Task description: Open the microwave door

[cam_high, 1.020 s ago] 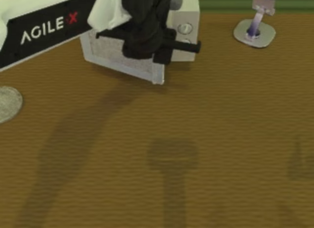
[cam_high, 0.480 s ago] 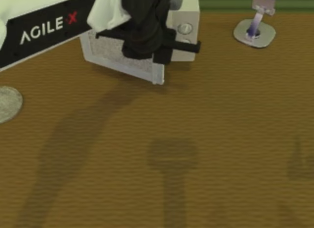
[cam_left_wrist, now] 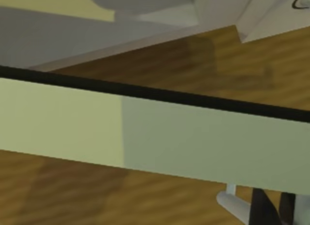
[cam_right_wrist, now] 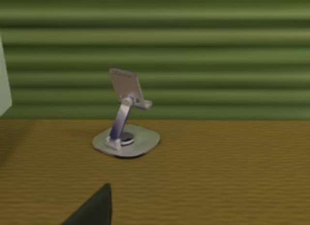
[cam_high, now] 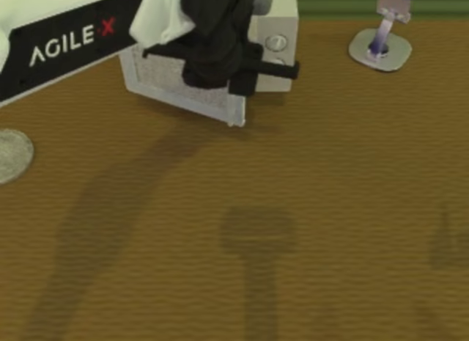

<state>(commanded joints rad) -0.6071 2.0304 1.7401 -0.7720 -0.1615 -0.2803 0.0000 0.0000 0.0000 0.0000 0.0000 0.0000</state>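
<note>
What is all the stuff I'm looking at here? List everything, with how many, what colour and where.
microwave: one, off-white, far edge of the table, left of centre.
microwave door: one, off-white with grey mesh window, swung partly open toward the front.
knob: one in plain sight, silver, on the microwave's right panel.
phone stand: one, silver-grey with a purple post, far right.
round disc: one, pale grey, left edge, partly cut off.
table: one, brown.
wall: green, ribbed, behind the table.
left arm: white and black, reaching over the door; left gripper black, at the door's free edge.
right arm: not in the top view.
</note>
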